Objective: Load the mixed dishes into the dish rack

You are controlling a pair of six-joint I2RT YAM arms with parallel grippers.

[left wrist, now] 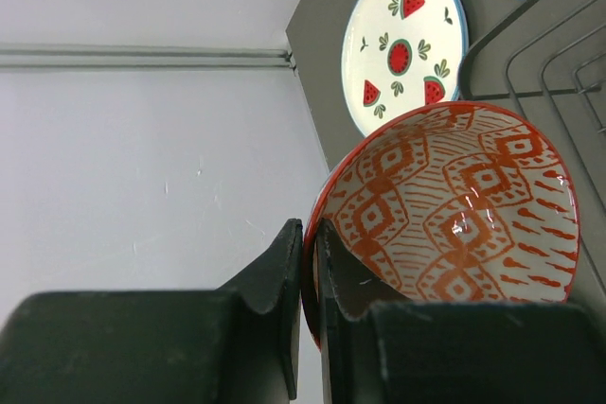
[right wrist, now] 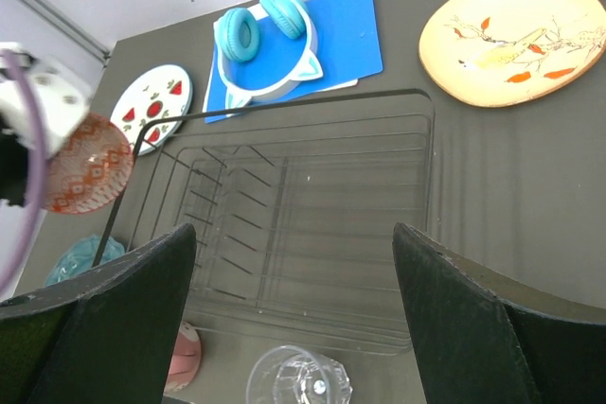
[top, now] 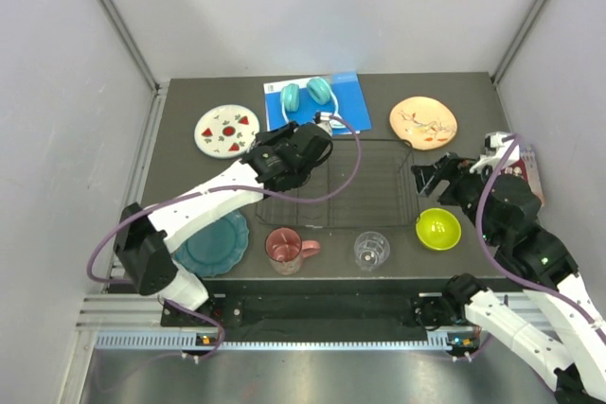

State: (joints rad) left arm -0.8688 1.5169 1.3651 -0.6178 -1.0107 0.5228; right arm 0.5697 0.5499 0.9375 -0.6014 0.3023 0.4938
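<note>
- The glass (top: 371, 249), mug (top: 284, 248), teal plate (top: 213, 241) and green bowl (top: 438, 228) are set along the near edge of the table (top: 473, 101).
- The right hand (right wrist: 292, 234) is held open at the right side of the rack (top: 379, 186).
- The patterned bowl (left wrist: 454, 205) is gripped by its rim in the left hand (left wrist: 308, 234), near the rack's far left corner.

Dish rack (top: 365, 182) common to high rear overview and both close wrist views.
</note>
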